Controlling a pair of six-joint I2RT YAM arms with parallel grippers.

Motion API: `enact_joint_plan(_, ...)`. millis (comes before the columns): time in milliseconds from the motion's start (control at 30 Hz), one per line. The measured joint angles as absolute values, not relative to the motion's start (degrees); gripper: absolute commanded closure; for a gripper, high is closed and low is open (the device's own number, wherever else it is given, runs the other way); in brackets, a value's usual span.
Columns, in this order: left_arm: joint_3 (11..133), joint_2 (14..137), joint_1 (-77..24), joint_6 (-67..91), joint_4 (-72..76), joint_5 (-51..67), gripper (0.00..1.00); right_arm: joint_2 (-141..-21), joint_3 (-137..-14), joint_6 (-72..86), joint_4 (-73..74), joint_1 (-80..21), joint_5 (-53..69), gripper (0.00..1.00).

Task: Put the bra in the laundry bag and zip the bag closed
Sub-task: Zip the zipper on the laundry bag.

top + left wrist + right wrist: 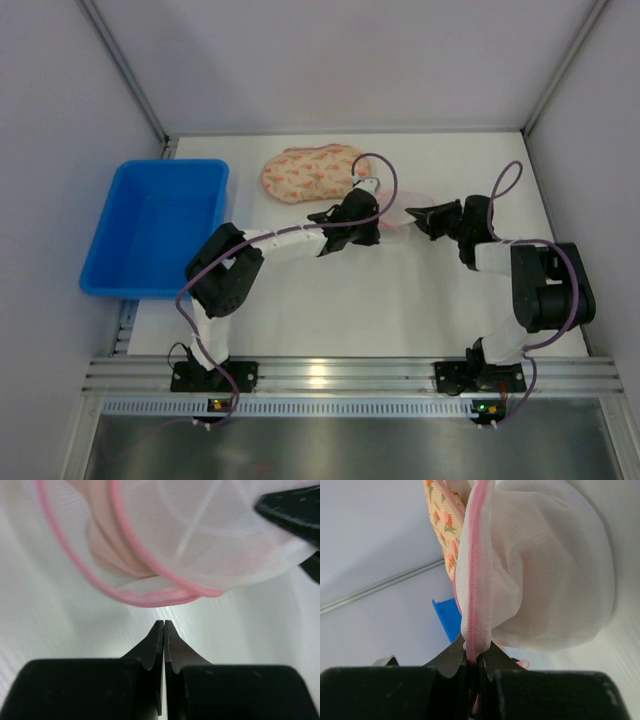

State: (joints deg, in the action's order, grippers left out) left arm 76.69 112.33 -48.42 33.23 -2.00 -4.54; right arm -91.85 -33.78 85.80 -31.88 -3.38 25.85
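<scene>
Right gripper (pixel 474 655) pinched on the laundry bag's (pixel 555 570) pink zipper edge (pixel 476 580), left gripper (pixel 164 627) closed empty just below its rim, we see the bra (pixel 305 172) lying inside the bag, so only zipping is left.

The laundry bag (pixel 555 580) is white with pink trim, the bra (pixel 305 172) plain beige, the bin (pixel 150 230) blue.

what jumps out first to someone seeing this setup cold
The bright blue bin at far left grabs the eye first, then the floral pouch lying at the back centre. In the middle, the right end effector pinches the pink zipper edge of the white mesh laundry bag, while the left end effector is shut on nothing.
</scene>
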Motion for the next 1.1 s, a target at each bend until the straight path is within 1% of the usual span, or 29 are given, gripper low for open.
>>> enact_joint_plan(233, 74.5, 110.3, -44.1, 27.8, -6.3, -1.5, 0.99, -93.2, -43.0, 76.0, -21.0, -2.7, 29.7, 1.0)
enact_joint_plan(267, 74.5, 110.3, -43.6, 27.0, -6.7, -0.1, 0.94, -93.5, -44.1, 75.2, -19.9, -2.8, 30.1, 1.0)
enact_joint_plan(300, 74.5, 110.2, -43.5, 26.7, -6.8, 1.0, 0.81, -93.6, -44.4, 74.9, -19.8, -2.8, 30.2, 1.0)
enact_joint_plan(367, 74.1, 109.7, -43.6, 26.7, -6.2, 3.7, 0.74, -93.6, -44.1, 75.5, -19.7, -2.8, 30.6, 1.0)
enact_joint_plan(400, 73.6, 109.3, -43.9, 27.0, -5.5, 4.8, 0.69, -93.6, -43.4, 76.2, -20.4, -2.8, 30.7, 1.0)
enact_joint_plan(467, 72.9, 108.3, -44.8, 27.2, -3.7, 6.2, 0.63, -93.6, -41.8, 77.6, -21.2, -3.2, 30.7, 1.0)
enact_joint_plan(567, 72.8, 107.9, -47.1, 27.6, -0.3, 6.4, 0.61, -93.6, -39.0, 79.8, -22.9, -3.6, 30.4, 1.0)
enact_joint_plan(600, 72.9, 107.9, -47.9, 27.8, 0.4, 6.0, 0.59, -93.6, -38.4, 80.5, -23.2, -3.8, 30.3, 1.0)
enact_joint_plan(733, 75.4, 109.5, -50.2, 29.5, 1.7, 4.4, 0.55, -93.6, -37.9, 82.6, -25.4, -4.6, 30.0, 1.0)
enact_joint_plan(767, 76.2, 110.3, -50.4, 30.1, 2.1, 4.1, 0.53, -93.6, -37.9, 82.8, -25.7, -4.7, 29.8, 1.0)
enact_joint_plan(800, 76.9, 111.1, -50.4, 30.6, 2.5, 3.8, 0.49, -93.6, -37.9, 83.2, -26.1, -4.8, 29.8, 1.0)
enact_joint_plan(900, 78.2, 112.9, -50.4, 31.7, 3.0, 1.8, 0.43, -93.6, -37.9, 84.1, -26.8, -4.9, 29.6, 1.0)
enact_joint_plan(1100, 82.0, 116.1, -51.3, 32.9, 0.4, -3.7, 0.42, -93.8, -37.9, 85.2, -27.7, -5.0, 28.9, 1.0)
